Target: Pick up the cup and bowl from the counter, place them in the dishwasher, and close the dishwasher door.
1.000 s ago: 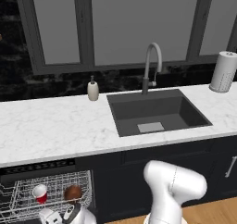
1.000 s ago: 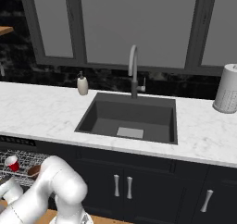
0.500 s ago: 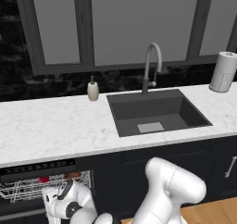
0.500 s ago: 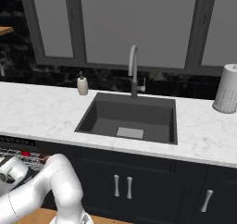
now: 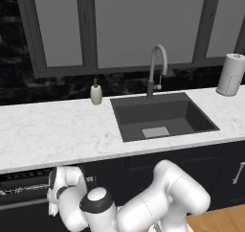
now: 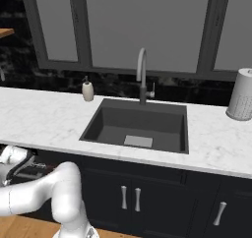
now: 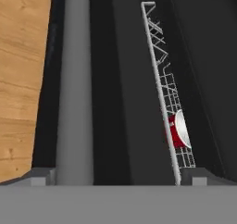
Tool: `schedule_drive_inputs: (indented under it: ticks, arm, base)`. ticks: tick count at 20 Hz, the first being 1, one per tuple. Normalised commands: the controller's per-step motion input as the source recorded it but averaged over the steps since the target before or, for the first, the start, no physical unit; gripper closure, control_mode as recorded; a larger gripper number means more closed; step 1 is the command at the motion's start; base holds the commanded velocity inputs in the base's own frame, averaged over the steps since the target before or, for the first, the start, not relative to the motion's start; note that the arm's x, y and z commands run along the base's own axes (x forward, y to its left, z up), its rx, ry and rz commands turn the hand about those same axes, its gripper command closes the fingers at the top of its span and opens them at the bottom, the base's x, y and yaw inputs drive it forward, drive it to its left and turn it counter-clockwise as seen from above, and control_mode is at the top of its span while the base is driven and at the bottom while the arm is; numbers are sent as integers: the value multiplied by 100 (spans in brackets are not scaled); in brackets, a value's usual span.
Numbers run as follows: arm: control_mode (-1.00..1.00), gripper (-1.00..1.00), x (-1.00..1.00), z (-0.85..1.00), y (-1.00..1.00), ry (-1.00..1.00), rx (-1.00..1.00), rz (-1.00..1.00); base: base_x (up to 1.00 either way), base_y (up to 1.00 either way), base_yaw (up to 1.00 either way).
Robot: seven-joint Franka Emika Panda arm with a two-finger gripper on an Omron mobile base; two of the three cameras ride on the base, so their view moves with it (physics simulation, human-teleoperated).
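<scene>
The red cup (image 7: 178, 130) lies inside the dishwasher's white wire rack (image 7: 162, 93), white rim facing out. The bowl is hidden. In the hand view the dark dishwasher door (image 7: 115, 102) stands steeply, seen almost edge-on, with its pale bar handle (image 7: 74, 89) running up the picture. My gripper (image 7: 120, 173) is open, one fingertip on each side of the door, holding nothing. My hand (image 5: 60, 190) sits low in front of the dishwasher (image 5: 21, 178), under the white counter (image 5: 57, 130).
A dark sink (image 5: 160, 116) with a curved tap (image 5: 155, 68) is cut into the counter. A beige soap bottle (image 5: 96, 93) stands to its left and a paper towel roll (image 5: 231, 75) at the far right. Wooden floor (image 7: 23, 79) lies beside the door.
The arm has risen slightly in front of the dishwasher. The open rack with cup and bowl, plain a second ago, is now covered in the base views; the door stands higher.
</scene>
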Motion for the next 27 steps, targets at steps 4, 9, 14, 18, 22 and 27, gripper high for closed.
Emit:
schedule_drive_inputs:
  ticks: [4, 9, 14, 18, 22, 27]
  arm:
    - [-100, -100, 12, -100, 24, -35, -8, -88]
    - [-100, -100, 9, -90, 40, -45, -5, -81]
    - [-100, -100, 0, -96, 57, -55, -22, -68]
    - [-100, -100, 11, -93, 61, -41, -30, -64]
    - [-100, -100, 63, -26, 66, -28, -22, -58]
    - [-100, -100, 58, -45, 12, -21, -11, -42]
  base:
    - [0, 0, 0]
    - [0, 0, 0]
    - [0, 0, 0]
    - [0, 0, 0]
    - [0, 0, 0]
    - [0, 0, 0]
